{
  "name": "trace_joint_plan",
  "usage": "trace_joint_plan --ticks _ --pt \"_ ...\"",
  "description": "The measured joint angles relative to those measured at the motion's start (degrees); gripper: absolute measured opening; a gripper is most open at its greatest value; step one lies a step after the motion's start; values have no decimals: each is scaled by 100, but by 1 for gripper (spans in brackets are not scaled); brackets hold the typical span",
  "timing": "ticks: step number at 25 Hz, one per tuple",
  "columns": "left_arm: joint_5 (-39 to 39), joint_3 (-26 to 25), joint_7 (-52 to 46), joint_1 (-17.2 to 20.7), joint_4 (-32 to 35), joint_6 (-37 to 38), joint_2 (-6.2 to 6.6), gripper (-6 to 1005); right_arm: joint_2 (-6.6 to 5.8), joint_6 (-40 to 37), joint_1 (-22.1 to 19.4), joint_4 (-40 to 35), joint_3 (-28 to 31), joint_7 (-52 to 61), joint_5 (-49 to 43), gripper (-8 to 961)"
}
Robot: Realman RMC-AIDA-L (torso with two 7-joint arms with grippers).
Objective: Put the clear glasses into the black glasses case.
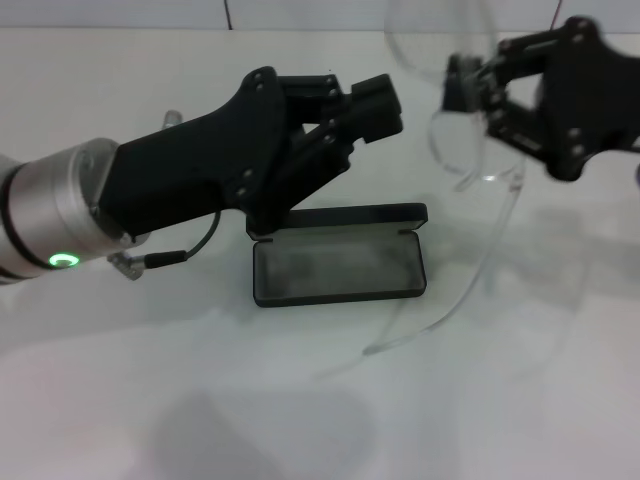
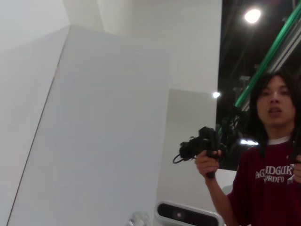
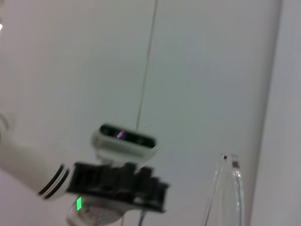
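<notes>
1. The right gripper (image 1: 462, 82) is up in the air at the far right of the table, and its fingers are pinched onto the clear glasses (image 1: 470, 150) at the lens edge.
2. The glasses hang from that grip, clear of the table. The lenses sit just beside the fingers, and one thin temple arm curves down toward the white table (image 1: 300, 400), ending near the right end of the case.
3. The left gripper (image 1: 385, 105) reaches in from the left, raised above the back edge of the black glasses case (image 1: 340, 268). Its dark fingers lie close together with nothing between them.
4. The case lies open and flat on the table, below and between the two grippers. Its grey lining faces up and the tray holds nothing. The lid stands along the far side, partly hidden by the left gripper.
5. The left wrist view shows white wall panels and a person (image 2: 273, 155) in a dark red shirt holding a black handheld device (image 2: 202, 146).
6. The right wrist view shows the left arm from afar, along with the tip of a clear temple arm.
</notes>
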Motion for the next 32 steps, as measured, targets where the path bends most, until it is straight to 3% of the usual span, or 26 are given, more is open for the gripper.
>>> trace_joint_plan --ticks 5,10,14,22,26,32 --pt "-23 -2 70 47 -5 103 4 85 -6 -1077 94 803 1028 -5 697 117" --pt "181 141 52 -56 -21 118 1 85 -28 -1982 297 1727 1596 -235 1368 117" --pt "329 624 70 -259 -9 124 -10 85 -31 -2426 420 2374 1841 -436 1882 117" --pt "119 1591 559 -497 33 360 -50 85 8 -2526 807 3463 1742 -1181 2241 117" --pt "-307 1954 868 -499 43 481 -56 85 -4 -2337 1072 3972 1423 -1609 2195 117" --pt "-578 2107 1104 -471 45 515 -67 85 37 -1815 1199 4030 697 -1966 2211 117"
